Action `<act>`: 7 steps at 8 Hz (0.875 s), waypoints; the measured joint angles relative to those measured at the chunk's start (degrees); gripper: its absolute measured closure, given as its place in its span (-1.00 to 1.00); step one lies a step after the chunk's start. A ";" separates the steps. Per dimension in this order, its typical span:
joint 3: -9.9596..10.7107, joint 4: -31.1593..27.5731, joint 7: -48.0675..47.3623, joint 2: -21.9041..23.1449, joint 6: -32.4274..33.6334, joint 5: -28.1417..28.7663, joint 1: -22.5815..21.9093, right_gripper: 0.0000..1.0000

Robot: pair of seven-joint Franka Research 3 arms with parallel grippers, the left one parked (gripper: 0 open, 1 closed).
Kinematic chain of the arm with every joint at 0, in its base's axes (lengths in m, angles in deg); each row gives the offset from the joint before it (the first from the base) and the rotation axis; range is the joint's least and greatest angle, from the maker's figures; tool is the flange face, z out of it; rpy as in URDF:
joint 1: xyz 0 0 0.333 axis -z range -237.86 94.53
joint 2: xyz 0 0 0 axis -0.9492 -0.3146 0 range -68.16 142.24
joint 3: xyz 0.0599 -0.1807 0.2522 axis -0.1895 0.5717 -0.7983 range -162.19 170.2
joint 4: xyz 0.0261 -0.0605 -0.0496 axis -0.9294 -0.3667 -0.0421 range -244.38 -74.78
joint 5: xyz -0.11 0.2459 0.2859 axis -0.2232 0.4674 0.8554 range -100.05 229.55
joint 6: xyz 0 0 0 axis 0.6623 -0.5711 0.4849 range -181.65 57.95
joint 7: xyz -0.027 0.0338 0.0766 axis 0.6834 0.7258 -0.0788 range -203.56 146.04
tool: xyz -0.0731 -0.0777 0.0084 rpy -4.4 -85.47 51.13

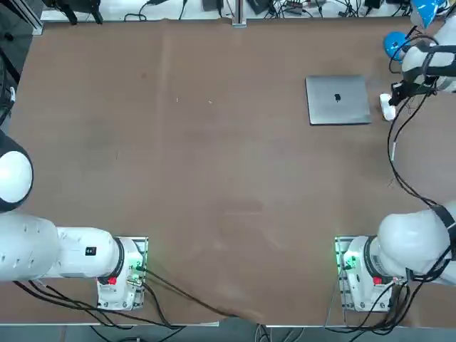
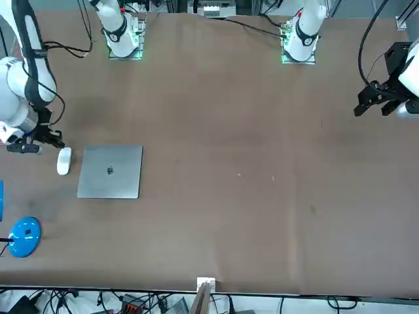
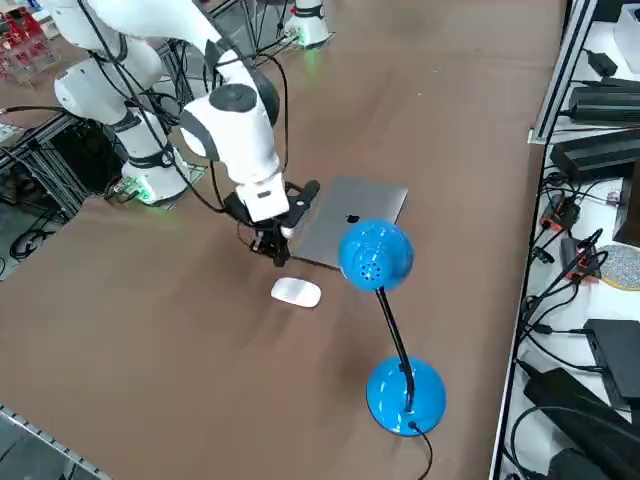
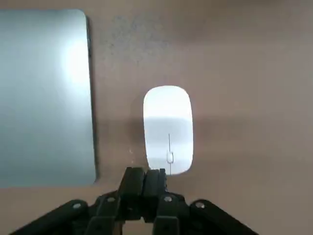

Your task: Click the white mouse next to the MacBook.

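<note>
Brown surface carries a flat silver-grey MacBook, lid closed, at upper right of the top view. Small glossy white oval mouse lies just beside its right edge. Right hand, fingers clenched together and holding nothing, hovers at the mouse's near end. Click judged not yet made; descent and press remain.

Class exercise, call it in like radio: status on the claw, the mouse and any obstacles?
Right claw shut, poised at the mouse's near end. Mouse flat on table beside closed laptop, apart from it. Blue lamp stands nearby, not in the path.
</note>
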 joint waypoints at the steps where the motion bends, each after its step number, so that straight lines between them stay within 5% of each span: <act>1: 0.00 -0.03 0.01 -1.42 -1.95 0.00 0.02 0.97; 7: -0.10 -0.07 0.01 -5.02 -4.83 0.00 0.06 0.97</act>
